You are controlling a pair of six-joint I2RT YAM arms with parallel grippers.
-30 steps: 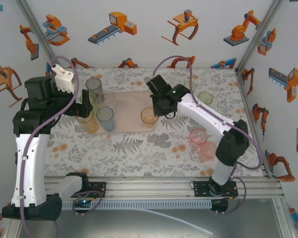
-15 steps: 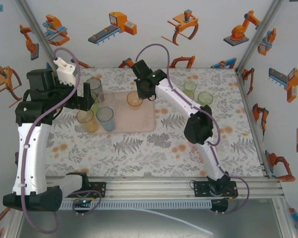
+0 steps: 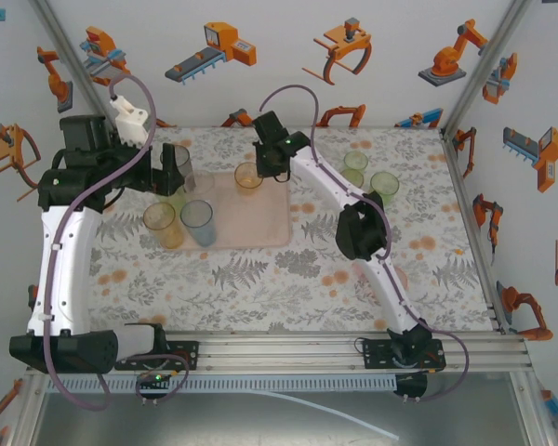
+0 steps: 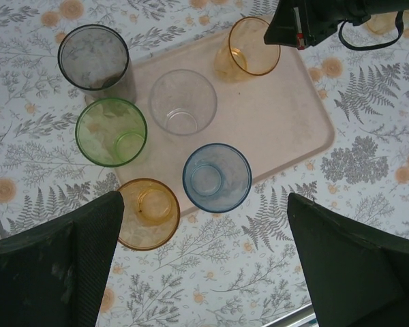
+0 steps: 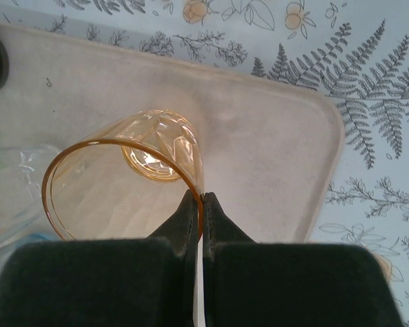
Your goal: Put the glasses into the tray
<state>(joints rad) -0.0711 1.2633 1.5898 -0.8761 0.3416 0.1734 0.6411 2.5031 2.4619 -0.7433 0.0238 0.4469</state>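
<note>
Right gripper [image 5: 201, 197] clenched on the rim of an amber translucent plastic tumbler [image 5: 157, 139]. Over the last second we saw it swing from mid-frame to upper centre of the top view, so the tumbler now sits over the far end of the flat pale pink rectangular tray [image 5: 266, 129]. We judge release is next. Left gripper [image 4: 204, 201] released, hovering above the tumbler cluster [image 4: 183, 102] at frame left. Tray's right half is bare, rim close. Green tumblers [image 3: 384, 182] wait off-tray, right of centre.

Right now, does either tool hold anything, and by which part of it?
The right tool pinches the amber glass by its rim. The left tool is open and holds nothing.
</note>
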